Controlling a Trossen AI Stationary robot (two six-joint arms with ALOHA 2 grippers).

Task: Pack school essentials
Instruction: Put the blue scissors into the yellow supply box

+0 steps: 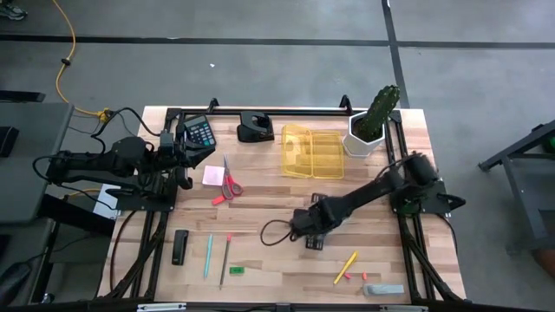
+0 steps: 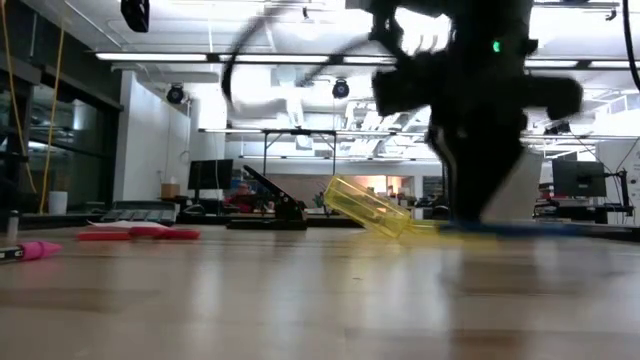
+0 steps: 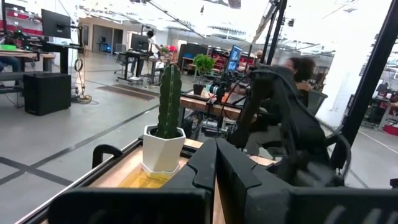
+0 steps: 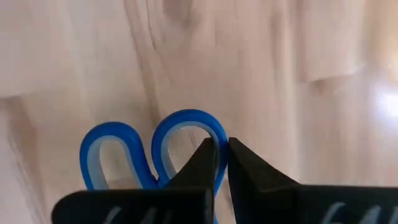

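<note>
The blue-handled scissors (image 4: pixel 149 149) lie flat on the wooden table under my right gripper (image 4: pixel 222 144), which is near the table's middle (image 1: pixel 312 236) and shut on them. In the high view the gripper hides them. My left gripper (image 3: pixel 216 163) is shut and holds nothing, waiting by the left edge (image 1: pixel 184 165). The red-handled scissors (image 1: pixel 230 182) and pink pad (image 1: pixel 212 176) lie left of centre. The teal pencil (image 1: pixel 208 256), brown pencil (image 1: pixel 225 255) and green eraser (image 1: pixel 237 271) lie toward the near edge. The yellow pencil (image 1: pixel 345 267) and pink bits (image 1: pixel 349 276) lie near right. My right gripper pinches the rim of one blue handle loop (image 4: pixel 214 129), with one finger (image 4: pixel 200 163) over the loop's hole and the other finger (image 4: pixel 249 174) outside it. The fingers come from above, pointing down. In the low view a blue streak (image 2: pixel 520 228) lies along the tabletop beneath the gripper.
An open clear yellow box (image 1: pixel 310 152) sits at the far middle, beside a cactus in a white pot (image 1: pixel 371 126). A black calculator (image 1: pixel 199 132) and a black stapler-like thing (image 1: pixel 256 128) are at the far edge. A black bar (image 1: pixel 179 247) lies near left.
</note>
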